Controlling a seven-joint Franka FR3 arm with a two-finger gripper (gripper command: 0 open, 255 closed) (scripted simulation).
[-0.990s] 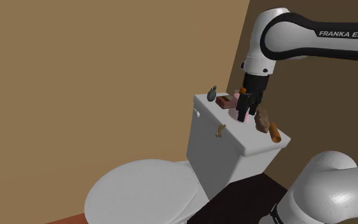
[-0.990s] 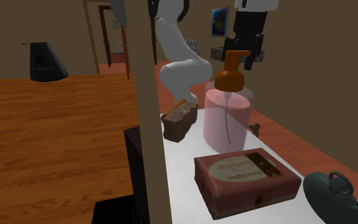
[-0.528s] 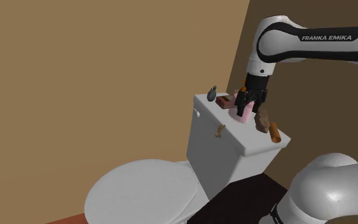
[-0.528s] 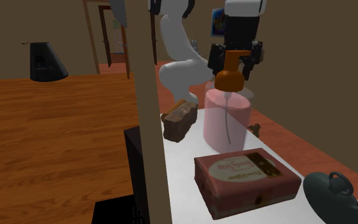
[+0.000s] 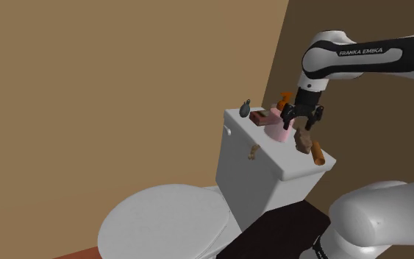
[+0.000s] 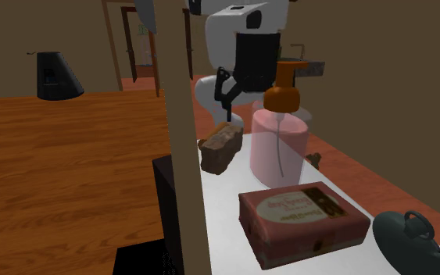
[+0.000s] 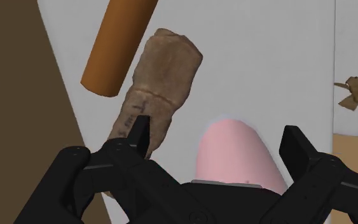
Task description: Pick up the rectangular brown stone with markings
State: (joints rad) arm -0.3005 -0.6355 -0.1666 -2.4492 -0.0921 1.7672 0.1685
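The brown rectangular stone (image 5: 303, 140) (image 6: 220, 148) (image 7: 158, 89) lies on the white toilet tank lid (image 5: 280, 160) (image 6: 224, 209), with dark scratched markings on its side. My black gripper (image 5: 301, 125) (image 6: 253, 94) (image 7: 217, 130) hangs open a little above the lid, over the stone and the pink soap dispenser (image 5: 276, 123) (image 6: 279, 148) (image 7: 234, 156). In the wrist view one fingertip (image 7: 140, 125) overlaps the stone's near end and the other stands past the dispenser. Nothing is held.
An orange-brown cylinder (image 5: 317, 154) (image 7: 117, 44) lies against the stone's far side. On the lid also sit a pink box (image 5: 258, 116) (image 6: 300, 223), a dark kettle-like thing (image 5: 245, 108) (image 6: 409, 238) and a small tan scrap (image 5: 254, 151) (image 7: 354, 92). The toilet seat lid (image 5: 165, 224) is below.
The gripper has shifted from above the dispenser's pump toward the shoulder view's right, over the stone, and the hand has turned. It stays open. Nothing on the lid has moved.
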